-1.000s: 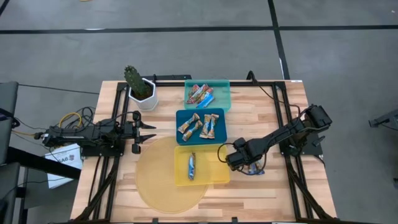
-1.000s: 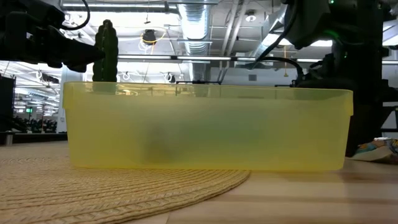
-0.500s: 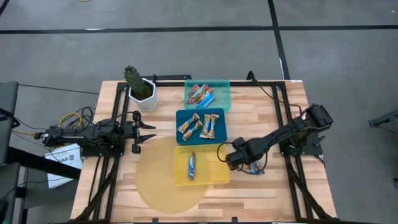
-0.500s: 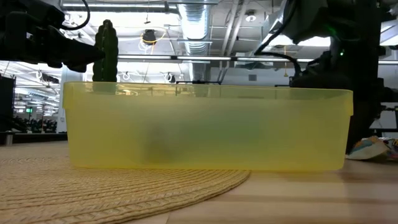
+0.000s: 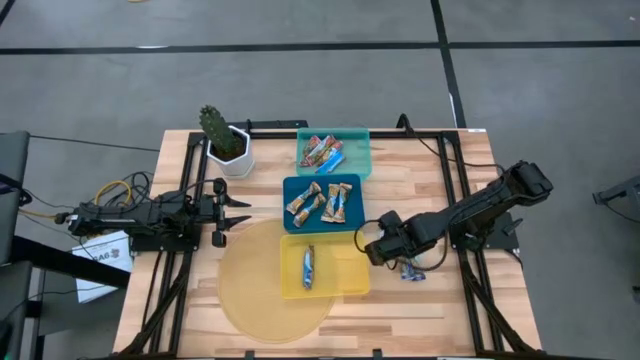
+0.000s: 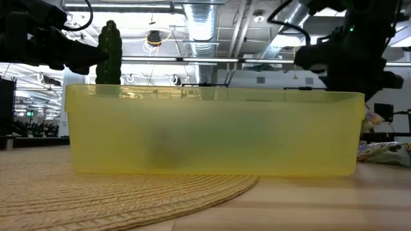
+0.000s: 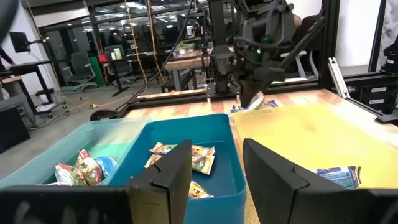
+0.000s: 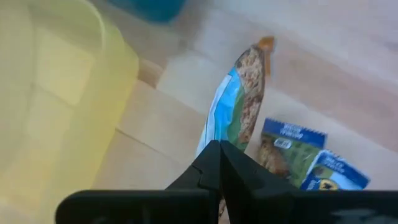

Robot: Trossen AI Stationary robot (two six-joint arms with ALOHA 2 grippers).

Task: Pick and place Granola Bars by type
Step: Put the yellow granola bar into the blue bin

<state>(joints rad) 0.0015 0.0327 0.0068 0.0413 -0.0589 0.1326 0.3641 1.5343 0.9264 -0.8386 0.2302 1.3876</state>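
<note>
My right gripper (image 8: 214,163) is shut on a blue-white granola bar (image 8: 239,99), just off the right wall of the yellow tray (image 5: 350,285). Two more blue-white bars (image 8: 292,152) lie flat on the wood below it. Inside the yellow tray lies one blue-white bar (image 5: 309,266). The blue tray (image 5: 352,190) holds tan-brown bars, and the teal tray (image 5: 358,150) holds red-multicolour ones. Over the table's left edge my left gripper (image 5: 240,212) stands open with nothing between its fingers. My right gripper pinches one end of the blue-white bar (image 8: 217,140) between its two shut fingers. The fingers slant down from the table's right side and lie along the bar. The bar sticks out past the fingertips, lifted clear of the table.
A round woven mat (image 5: 250,290) lies under the yellow tray. A potted cactus (image 5: 222,135) stands at the far left. Black frame rails (image 5: 465,190) run along the table's sides. Bare wood shows right of the trays around the loose bars (image 5: 412,270).
My right gripper has shut on a blue-white bar among those on the wood right of the yellow tray. It has then risen with it, so the bar is lifted clear of the table. The other two bars have stayed where they were.
</note>
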